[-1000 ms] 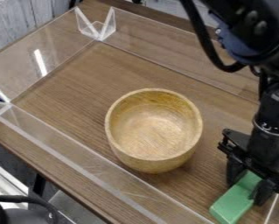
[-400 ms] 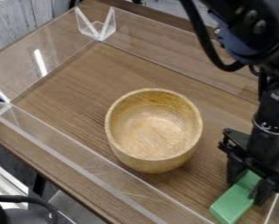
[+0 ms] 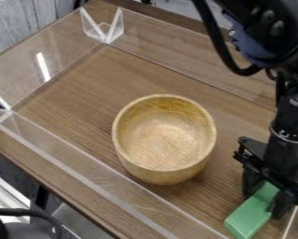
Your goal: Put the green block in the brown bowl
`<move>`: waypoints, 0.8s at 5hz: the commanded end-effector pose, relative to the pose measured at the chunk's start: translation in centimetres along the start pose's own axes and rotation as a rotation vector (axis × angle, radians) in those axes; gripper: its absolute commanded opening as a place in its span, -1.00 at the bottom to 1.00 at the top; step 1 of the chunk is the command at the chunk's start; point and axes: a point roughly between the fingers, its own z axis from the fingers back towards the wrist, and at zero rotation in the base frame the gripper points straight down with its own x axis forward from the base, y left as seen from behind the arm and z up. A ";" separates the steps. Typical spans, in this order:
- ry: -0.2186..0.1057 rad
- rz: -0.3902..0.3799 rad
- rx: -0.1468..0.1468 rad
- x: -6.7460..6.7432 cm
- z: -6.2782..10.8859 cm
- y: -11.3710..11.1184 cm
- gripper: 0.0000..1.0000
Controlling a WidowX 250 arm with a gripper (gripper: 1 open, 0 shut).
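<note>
The tool [image 3: 277, 198] is positioned at the lower right of the view, pointing almost straight down at the surface [image 3: 89, 89]. It hangs from a black arm [image 3: 270, 37] that enters from the upper right corner. The black fingers [image 3: 286, 199] stand directly over the far end of the green block [image 3: 251, 219]. They overlap the block's upper edge in this view, but whether the fingers are closed on the block or merely straddle it cannot be determined, as the tool body covers the contact area.

The green block lies flat on the surface directly below the tool, with its near end extending toward the bottom edge of the view (only this near part is exposed). It is outside the brown bowl [image 3: 165, 137].

The brown bowl stands upright to the left of the tool, near it but not touching it or the block. Its interior shows wood grain and contains nothing.

A clear wall [image 3: 63, 154] borders the surface on the side left of the bowl, well apart from the tool. A small clear bracket [image 3: 103, 28] stands at the far corner, beyond the bowl from the tool.
</note>
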 end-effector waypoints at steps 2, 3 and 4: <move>-0.012 -0.019 -0.006 0.3 0.1 0.2 -1.00; -0.011 -0.022 -0.007 0.3 0.1 0.2 -1.00; -0.010 -0.025 -0.008 0.3 0.1 0.3 -1.00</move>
